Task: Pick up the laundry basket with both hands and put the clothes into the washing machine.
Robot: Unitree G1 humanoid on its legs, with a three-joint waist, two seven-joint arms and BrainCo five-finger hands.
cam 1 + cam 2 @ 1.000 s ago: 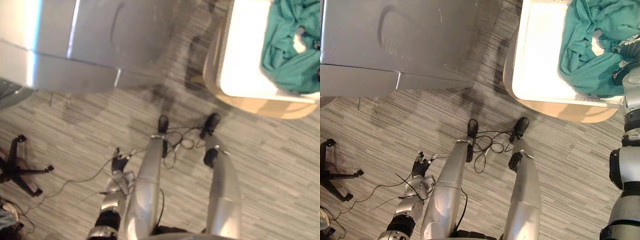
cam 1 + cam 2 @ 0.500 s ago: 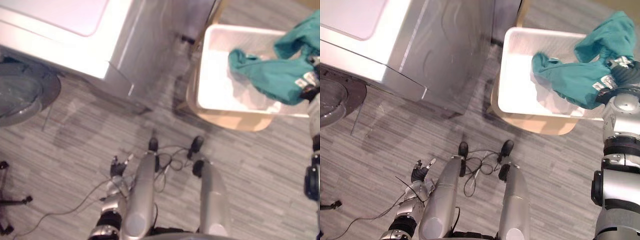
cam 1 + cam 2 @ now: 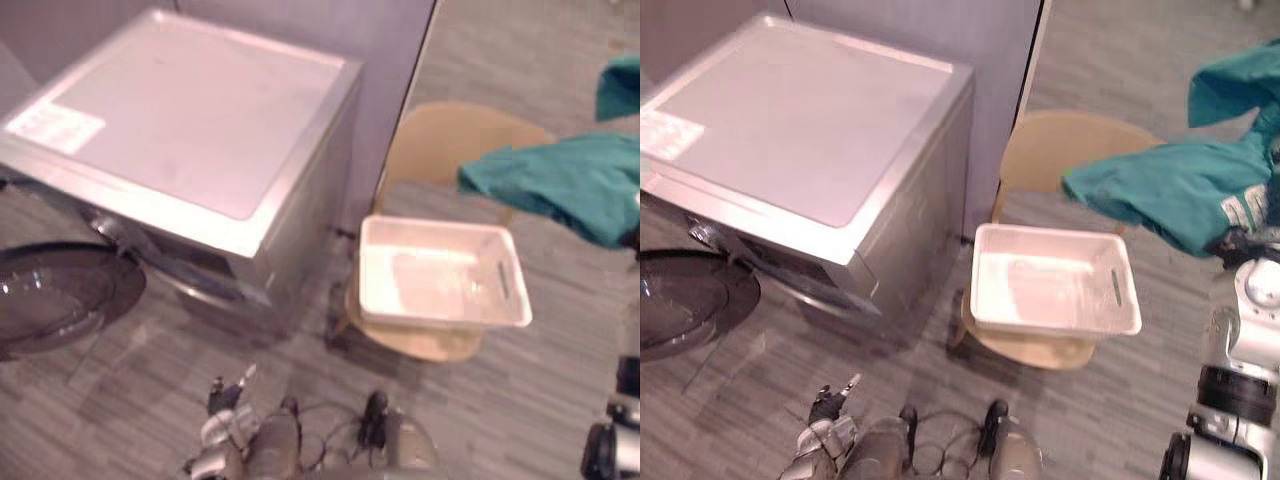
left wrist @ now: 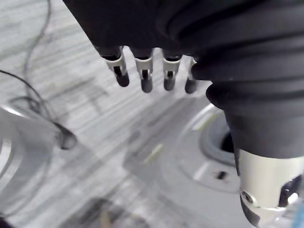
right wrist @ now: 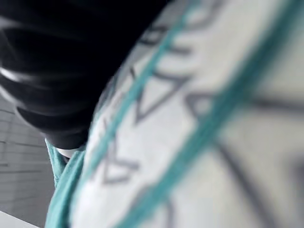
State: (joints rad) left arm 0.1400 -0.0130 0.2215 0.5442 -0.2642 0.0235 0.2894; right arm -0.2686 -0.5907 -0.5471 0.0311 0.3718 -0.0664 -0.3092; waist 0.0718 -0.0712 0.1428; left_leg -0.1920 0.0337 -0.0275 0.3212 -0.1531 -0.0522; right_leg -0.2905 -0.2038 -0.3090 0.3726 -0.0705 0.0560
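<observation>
Clothes: teal garment [image 3: 1160,195] hangs high off right hand [image 3: 1238,245], hold hidden in cloth, cannot tell; basket [image 3: 1055,320] empty on chair [image 3: 1050,150]; left hand [image 4: 145,78] fingers straight, empty. Carry garment low toward washing machine [image 3: 810,130], open door [image 3: 685,300].

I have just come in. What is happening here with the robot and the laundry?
The robot is moving laundry by hand. A teal garment hangs in the air at its right hand, lifted clear of the white laundry basket. The basket stands empty on a wooden chair. The washing machine is on the robot's left, and its round door is open. The left hand hangs low, open and empty. Nothing is in the machine's opening yet, as far as the views show.
</observation>
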